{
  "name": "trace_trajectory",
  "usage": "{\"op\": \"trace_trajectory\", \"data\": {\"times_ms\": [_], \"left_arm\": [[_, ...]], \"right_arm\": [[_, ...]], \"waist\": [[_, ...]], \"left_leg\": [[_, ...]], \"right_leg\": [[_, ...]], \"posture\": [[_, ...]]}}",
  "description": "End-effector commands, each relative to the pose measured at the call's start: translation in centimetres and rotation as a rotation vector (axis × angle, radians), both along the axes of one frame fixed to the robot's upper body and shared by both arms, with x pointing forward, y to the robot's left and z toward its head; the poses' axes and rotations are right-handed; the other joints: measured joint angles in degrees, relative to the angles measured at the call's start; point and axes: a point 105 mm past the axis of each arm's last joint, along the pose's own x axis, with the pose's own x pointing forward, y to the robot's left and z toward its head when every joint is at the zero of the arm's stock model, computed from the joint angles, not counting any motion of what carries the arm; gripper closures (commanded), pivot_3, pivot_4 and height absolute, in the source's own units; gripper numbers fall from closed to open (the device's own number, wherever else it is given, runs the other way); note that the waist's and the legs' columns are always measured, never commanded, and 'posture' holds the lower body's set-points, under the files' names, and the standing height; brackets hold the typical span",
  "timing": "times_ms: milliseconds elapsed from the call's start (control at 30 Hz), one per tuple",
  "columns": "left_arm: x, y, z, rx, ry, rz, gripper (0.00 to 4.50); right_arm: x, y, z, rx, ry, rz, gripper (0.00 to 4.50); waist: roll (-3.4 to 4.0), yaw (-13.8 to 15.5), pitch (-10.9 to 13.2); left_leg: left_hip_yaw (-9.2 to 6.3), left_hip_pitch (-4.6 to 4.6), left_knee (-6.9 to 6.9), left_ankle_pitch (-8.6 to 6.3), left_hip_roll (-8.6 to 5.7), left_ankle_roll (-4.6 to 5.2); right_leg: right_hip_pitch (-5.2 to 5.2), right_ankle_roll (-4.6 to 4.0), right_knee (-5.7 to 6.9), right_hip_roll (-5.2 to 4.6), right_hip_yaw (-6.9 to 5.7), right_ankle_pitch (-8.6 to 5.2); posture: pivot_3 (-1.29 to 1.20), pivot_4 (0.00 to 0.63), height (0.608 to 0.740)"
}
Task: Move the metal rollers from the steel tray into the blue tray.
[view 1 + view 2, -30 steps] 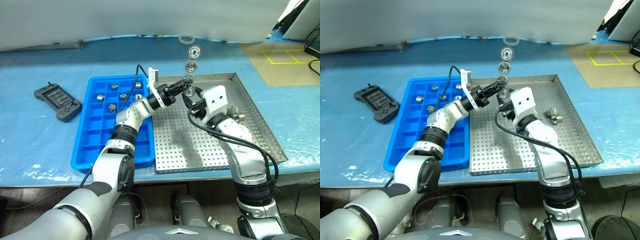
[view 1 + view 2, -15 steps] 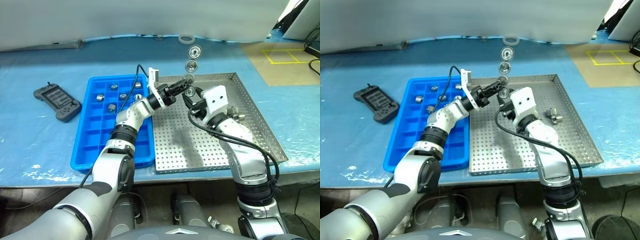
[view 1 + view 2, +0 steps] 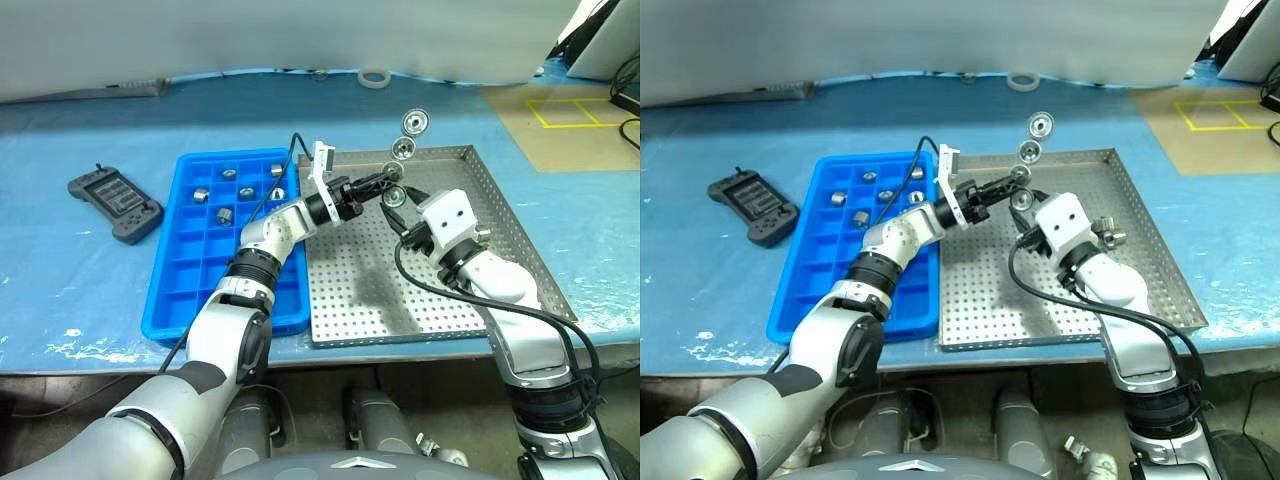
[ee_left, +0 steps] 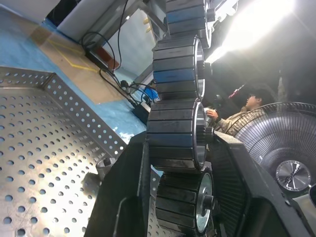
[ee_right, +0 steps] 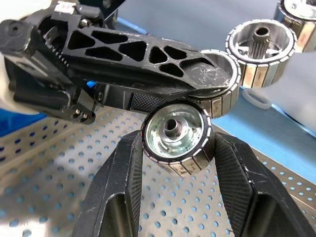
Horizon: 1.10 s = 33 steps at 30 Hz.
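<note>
Both grippers hold one chain of silver metal rollers [image 3: 400, 150] above the perforated steel tray [image 3: 500, 215].
Left gripper [image 3: 385, 182] is pinched on it, right gripper [image 5: 176, 140] clamps the lowest roller; blue compartment tray [image 3: 190, 270] sits alongside.

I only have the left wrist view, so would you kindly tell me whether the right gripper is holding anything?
Observer: Yes, the right gripper is closed on the lowest roller of the stuck-together chain.
Operator: Thank you; is the blue tray filling up?
Observer: Several rollers sit in the far compartments of the blue tray; the near rows look empty.
Operator: Is anything else on the table?
Observer: A dark handheld controller lies left of the blue tray.
</note>
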Motion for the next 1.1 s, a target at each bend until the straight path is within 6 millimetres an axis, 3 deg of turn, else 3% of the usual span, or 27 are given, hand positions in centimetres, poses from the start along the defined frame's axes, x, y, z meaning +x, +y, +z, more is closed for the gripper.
{"op": "trace_trajectory", "data": {"times_ms": [33,167,433,667,767,867,1100], "left_arm": [[2.0,4.6,5.6,-0.114,-0.171,0.180,3.12],[2.1,5.0,5.6,-0.108,-0.177,0.195,3.12],[2.1,5.1,5.5,-0.108,-0.173,0.215,3.12],[0.9,4.8,5.7,-0.105,-0.219,0.148,3.12],[-1.7,5.1,5.4,-0.042,-0.329,0.024,3.12],[-2.6,5.9,4.3,0.020,-0.352,-0.007,3.12],[-2.1,6.3,3.8,0.029,-0.314,0.047,3.12]], "right_arm": [[-0.7,-1.4,-2.8,-0.110,0.081,-0.001,2.72],[-2.0,-1.9,-4.6,-0.280,0.111,0.085,2.72],[-1.9,-3.1,-4.9,-0.433,0.079,0.120,2.72],[-1.2,-3.9,-2.9,-0.275,0.084,0.056,2.72],[-1.9,-4.1,-2.8,-0.207,0.133,0.059,2.72],[-3.0,-4.0,-3.7,-0.141,0.206,0.065,2.72],[-5.0,-3.7,-7.4,-0.061,0.386,0.060,2.72]], "waist": [[0.00,0.04,0.00],[0.02,0.84,0.01],[0.13,1.73,0.22],[0.11,2.48,0.24],[0.11,2.52,0.23],[0.12,2.52,0.23],[0.12,2.64,0.23]], "left_leg": [[0.00,0.00,0.00,0.00,0.00,0.00],[0.00,0.02,-0.02,-0.01,0.00,-0.01],[0.01,0.07,-0.30,0.07,0.00,-0.10],[0.06,0.03,-0.26,-0.02,-0.11,0.07],[0.06,0.03,-0.30,-0.01,-0.10,0.06],[0.05,0.12,-0.49,0.03,-0.08,-0.01],[0.06,0.25,-0.53,0.11,-0.09,-0.16]], "right_leg": [[0.00,0.00,0.00,0.00,0.00,0.00],[0.04,0.00,-0.07,0.00,0.00,0.00],[0.02,0.00,-0.14,0.03,-0.02,0.00],[0.06,0.00,-0.25,-0.11,-0.02,0.00],[0.01,0.00,-0.18,-0.10,-0.02,0.00],[0.01,0.00,-0.17,-0.09,-0.05,0.00],[0.23,0.00,-0.30,-0.08,-0.05,-0.01]], "posture": [[-0.30,0.150,0.740],[-0.29,0.150,0.740],[-0.28,0.150,0.740],[-0.27,0.150,0.740],[-0.27,0.150,0.740],[-0.27,0.150,0.740],[-0.28,0.150,0.740]]}}
